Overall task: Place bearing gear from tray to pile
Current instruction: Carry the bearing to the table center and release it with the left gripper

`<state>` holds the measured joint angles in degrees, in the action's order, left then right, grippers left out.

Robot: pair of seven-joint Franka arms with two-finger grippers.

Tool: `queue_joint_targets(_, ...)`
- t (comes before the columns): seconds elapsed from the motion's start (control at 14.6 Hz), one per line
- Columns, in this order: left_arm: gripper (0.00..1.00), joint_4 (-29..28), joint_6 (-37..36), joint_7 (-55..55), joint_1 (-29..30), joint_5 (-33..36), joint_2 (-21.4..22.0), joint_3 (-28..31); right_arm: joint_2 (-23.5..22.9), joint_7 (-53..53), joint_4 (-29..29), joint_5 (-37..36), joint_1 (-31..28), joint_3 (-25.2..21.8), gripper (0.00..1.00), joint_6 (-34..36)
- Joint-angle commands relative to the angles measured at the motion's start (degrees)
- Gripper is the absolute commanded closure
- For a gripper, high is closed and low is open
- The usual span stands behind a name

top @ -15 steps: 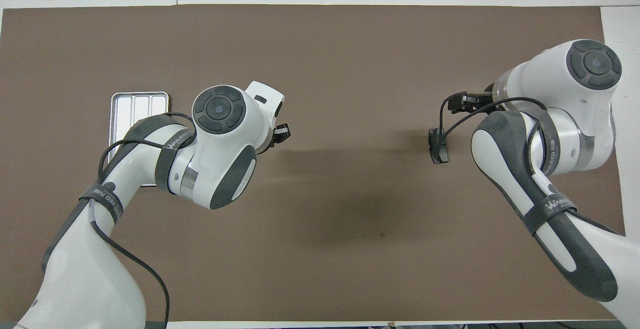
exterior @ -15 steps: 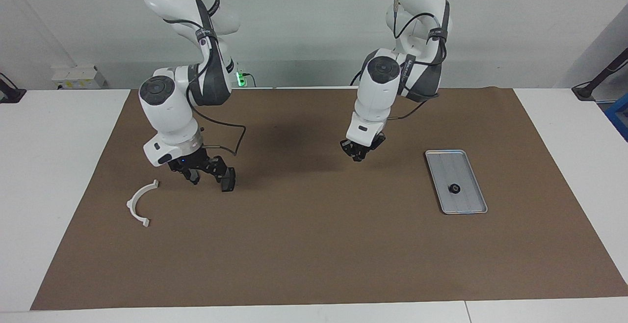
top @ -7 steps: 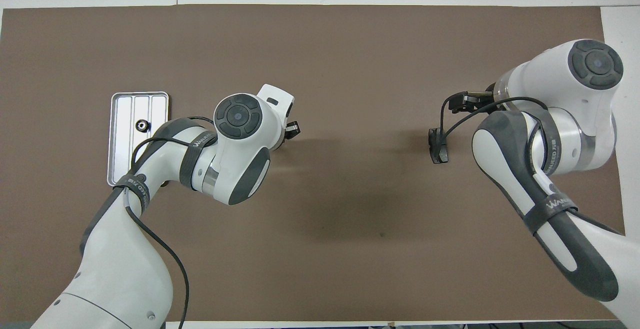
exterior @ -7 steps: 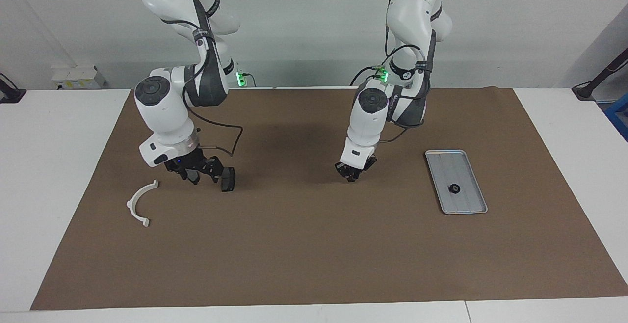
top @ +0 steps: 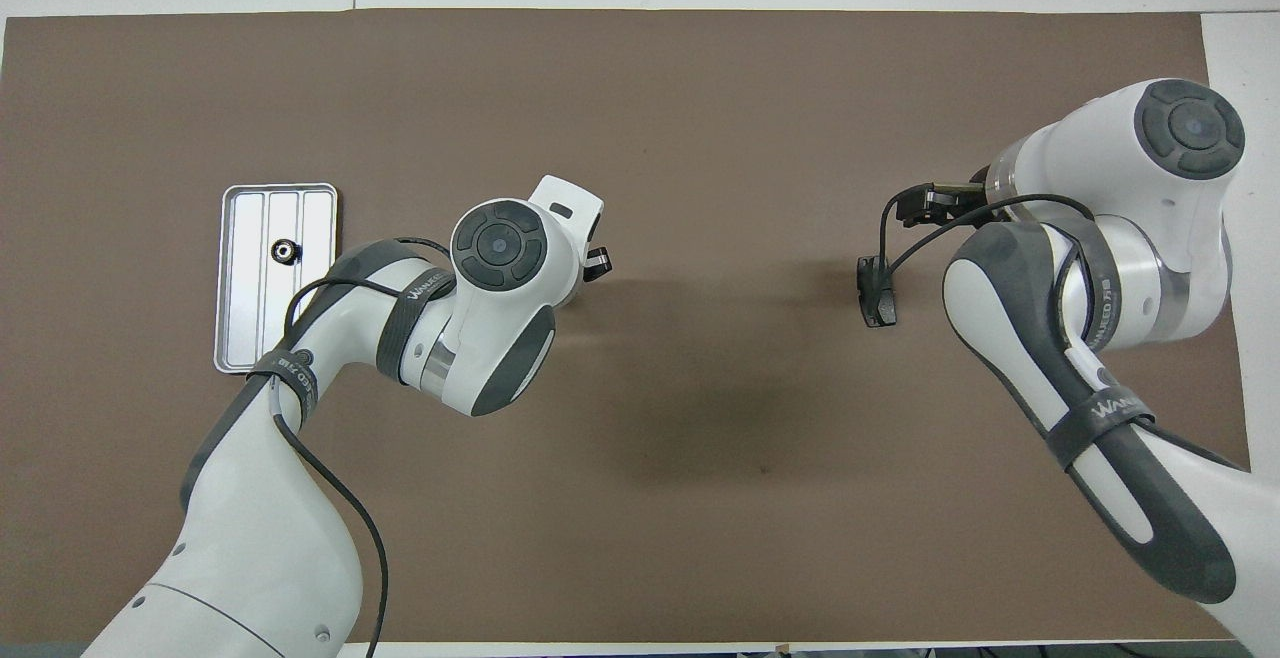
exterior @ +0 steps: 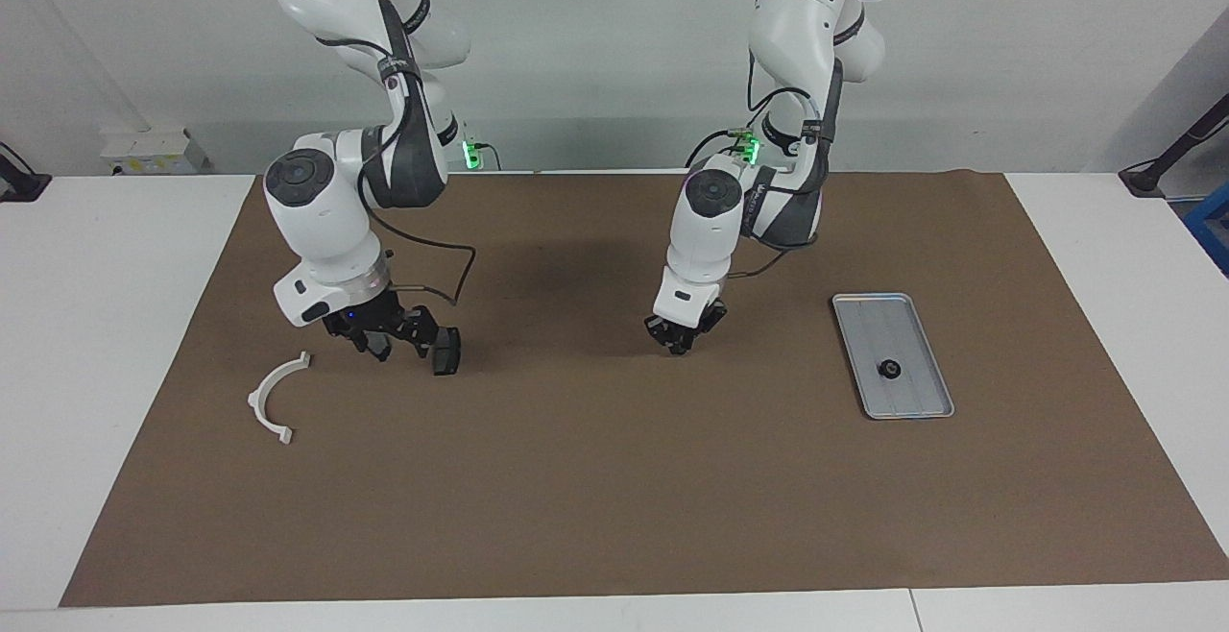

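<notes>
The silver tray (exterior: 910, 400) lies toward the left arm's end of the mat; it also shows in the overhead view (top: 250, 338). A small dark bearing gear (exterior: 889, 369) sits in it, also seen from above (top: 285, 252). My left gripper (exterior: 681, 338) hangs low over the mat's middle, away from the tray, and is closed on something hidden from view. The white half-ring bracket (exterior: 272, 400) lies toward the right arm's end. My right gripper (exterior: 396, 340) is low beside it, open and empty.
A brown mat (exterior: 614, 478) covers the table between white margins. A black cable loops off the right wrist (exterior: 451, 277) just above the mat. The right arm hides the bracket in the overhead view.
My left arm has swung away from the tray toward the mat's middle and dropped lower, uncovering the tray and gear from above. The right arm barely moved.
</notes>
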<state>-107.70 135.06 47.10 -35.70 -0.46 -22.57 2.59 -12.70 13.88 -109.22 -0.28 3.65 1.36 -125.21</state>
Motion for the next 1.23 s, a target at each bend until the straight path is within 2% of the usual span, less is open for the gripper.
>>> queue_joint_targets(0.0,1.00,-0.5,2.4,1.1,-0.9,1.3,-0.4,0.7,0.0,-1.2,0.1,1.3,-0.4,0.3,0.01,-0.6)
queue_joint_targets(0.68,1.00,-2.8,6.1,1.1,-0.8,1.4,-0.5,0.8,0.0,-1.2,0.1,1.4,-0.5,0.2,0.01,-0.6)
queue_joint_targets(0.75,0.88,-2.8,6.1,1.1,-0.8,1.4,-0.5,0.8,0.0,-1.2,0.1,1.4,-0.5,0.3,0.01,-0.6)
queue_joint_targets(0.82,0.59,-2.8,6.0,1.1,-0.8,1.5,-0.4,0.9,0.0,-1.2,0.1,1.4,-0.5,0.3,0.01,-0.6)
queue_joint_targets(0.89,0.21,-2.6,5.6,1.1,-0.8,1.5,-0.4,1.2,0.0,-1.2,0.1,1.3,-0.5,0.2,0.01,-0.6)
queue_joint_targets(0.96,0.00,-2.0,4.7,1.1,-0.6,1.9,-0.4,1.3,0.0,-1.1,0.2,1.4,-0.5,0.2,0.01,-0.6)
queue_joint_targets(1.16,0.00,4.0,-5.3,0.2,1.4,2.0,-0.1,1.3,0.0,-1.1,0.2,1.4,-0.4,0.3,0.01,-0.5)
